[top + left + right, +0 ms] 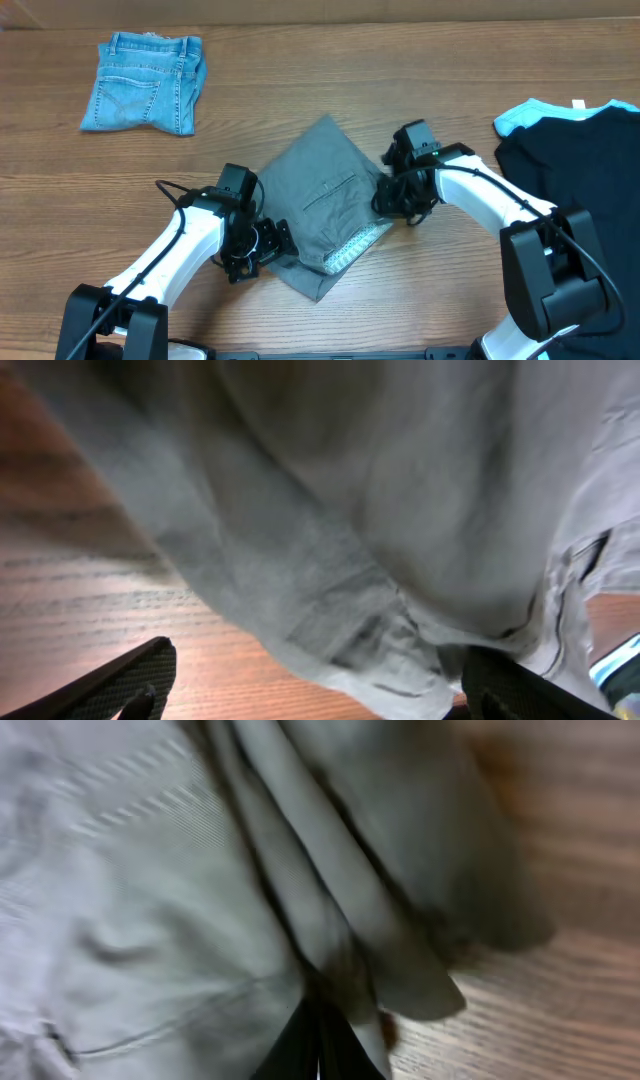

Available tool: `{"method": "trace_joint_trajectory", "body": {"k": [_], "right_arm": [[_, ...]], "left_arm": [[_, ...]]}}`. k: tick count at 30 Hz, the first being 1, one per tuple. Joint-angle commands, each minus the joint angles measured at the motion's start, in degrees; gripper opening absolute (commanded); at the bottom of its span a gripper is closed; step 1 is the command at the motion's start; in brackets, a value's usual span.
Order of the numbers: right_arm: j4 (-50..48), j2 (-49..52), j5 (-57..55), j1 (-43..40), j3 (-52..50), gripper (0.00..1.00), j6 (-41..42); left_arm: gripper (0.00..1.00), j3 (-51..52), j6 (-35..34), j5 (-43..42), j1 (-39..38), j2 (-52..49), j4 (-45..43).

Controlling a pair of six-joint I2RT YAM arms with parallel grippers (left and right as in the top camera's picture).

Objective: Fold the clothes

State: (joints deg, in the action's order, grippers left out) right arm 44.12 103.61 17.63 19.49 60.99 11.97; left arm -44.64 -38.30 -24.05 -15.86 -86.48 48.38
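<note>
**Mid-fold: grey shorts (325, 200) on the worktop (450, 300)**

The denim shorts (140, 85) lie well beyond the left fingers (140, 678), which stand wide apart at the edge of the grey shorts, holding nothing. The right fingers (305, 1048) are together at the opposite edge; whether they pinch cloth I cannot tell. Next probably comes a fresh grasp. The black tee (580, 150) and light-blue garment (522, 117) wait outside the right fingers, obstructing nothing.

arms (175, 245) white shells | joints (237, 184) black | cables (168, 187) black | left claw (270, 246) black
</note>
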Motion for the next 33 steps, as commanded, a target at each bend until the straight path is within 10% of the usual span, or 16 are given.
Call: {"method": "trace_joint_trajectory", "body": {"k": [1, 14, 20, 29, 33], "right_arm": [[-0.52, 0.35, 0.50, -0.61, -0.52, 0.04, 0.26], [0.31, 0.35, 0.50, -0.59, -0.50, 0.05, -0.02], [6.34, 0.09, 0.44, -0.59, 3.58, 0.24, -2.43], [2.73, -0.15, 0.48, -0.59, 11.15, 0.17, -2.67], [-3.32, 0.09, 0.70, -0.28, 11.06, 0.34, -3.32]], "left_arm": [[0.94, 0.35, -1.77, -0.79, 0.79, -0.02, -1.62], [0.81, 2.49, 3.69, -6.86, 5.29, 0.81, -5.60], [0.72, 2.32, 9.14, -8.70, 8.57, 7.56, -2.91], [0.37, 1.95, 12.02, -4.09, 10.01, 16.28, -1.27], [0.39, 1.95, 14.14, -4.09, 10.01, 16.26, -1.66]]}}
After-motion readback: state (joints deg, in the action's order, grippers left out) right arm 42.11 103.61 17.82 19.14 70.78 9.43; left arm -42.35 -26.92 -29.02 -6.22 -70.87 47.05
